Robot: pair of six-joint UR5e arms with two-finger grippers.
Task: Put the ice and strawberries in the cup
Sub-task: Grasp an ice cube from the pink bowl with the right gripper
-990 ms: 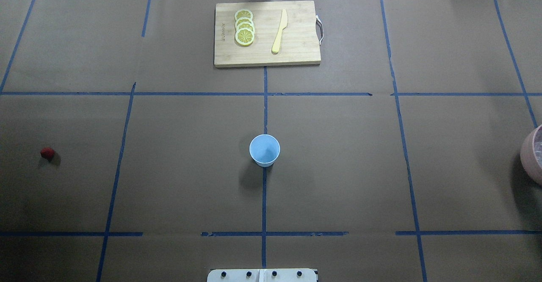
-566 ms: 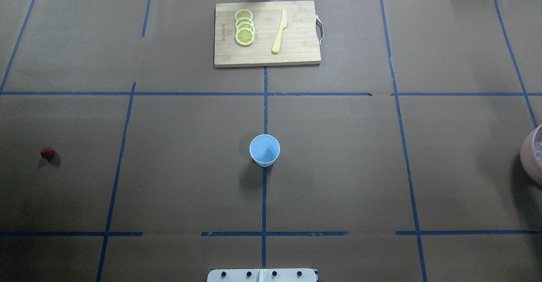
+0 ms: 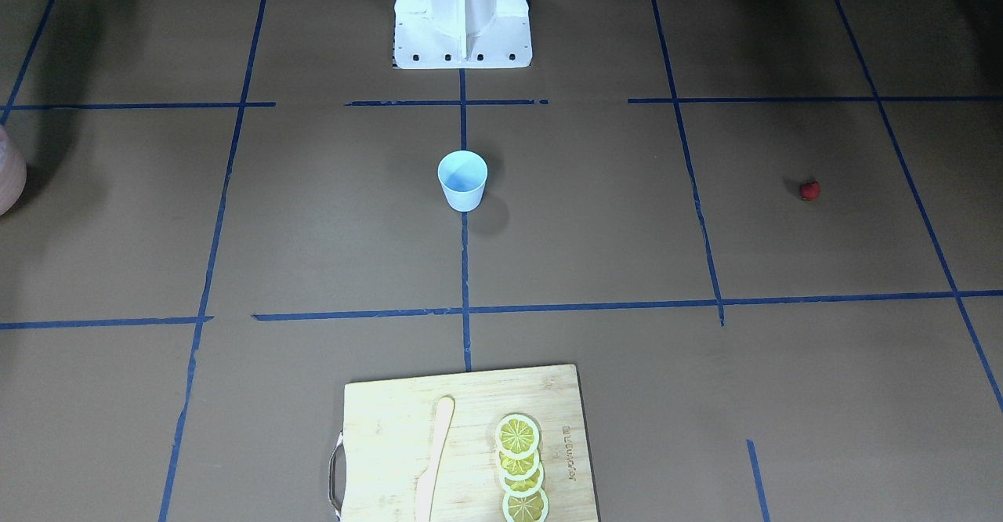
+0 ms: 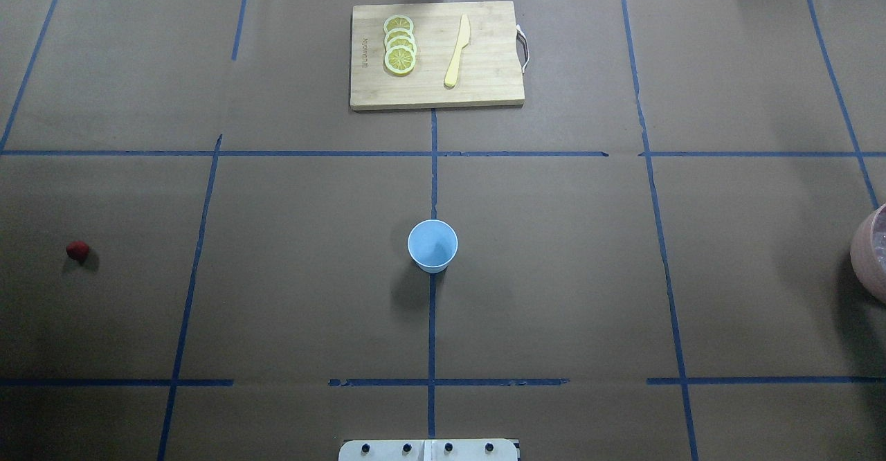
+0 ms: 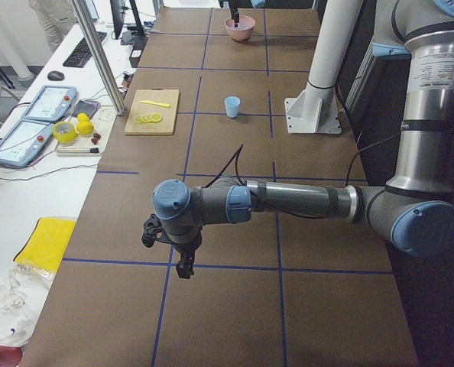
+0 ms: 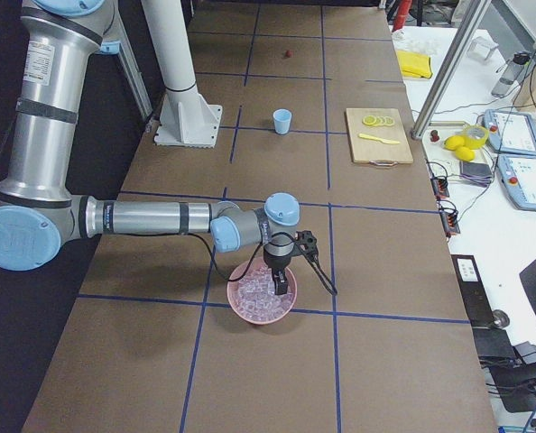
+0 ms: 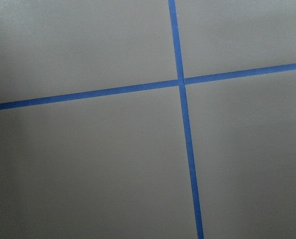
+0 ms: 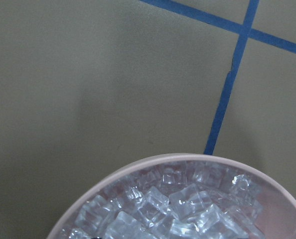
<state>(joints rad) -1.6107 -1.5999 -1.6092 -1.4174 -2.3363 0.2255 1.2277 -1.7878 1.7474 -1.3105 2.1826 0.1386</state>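
The light-blue cup [image 4: 432,245] stands upright and empty at the table's middle; it also shows in the front view [image 3: 462,181]. One red strawberry [image 4: 77,250] lies alone on the table's left part. The ice [image 8: 178,209] is a heap of clear cubes in a pinkish bowl [image 4: 869,253] at the right edge. My right gripper [image 6: 280,284] hangs over the ice in that bowl; I cannot tell whether it is open or shut. My left gripper [image 5: 183,264] hangs high over bare table at the left end; I cannot tell its state. The left wrist view shows only blue tape lines.
A wooden cutting board [image 4: 484,87] at the far middle carries several lemon slices [image 4: 399,46] and a pale knife [image 4: 457,51]. The robot's white base [image 4: 429,450] stands at the near edge. Blue tape lines grid the brown table.
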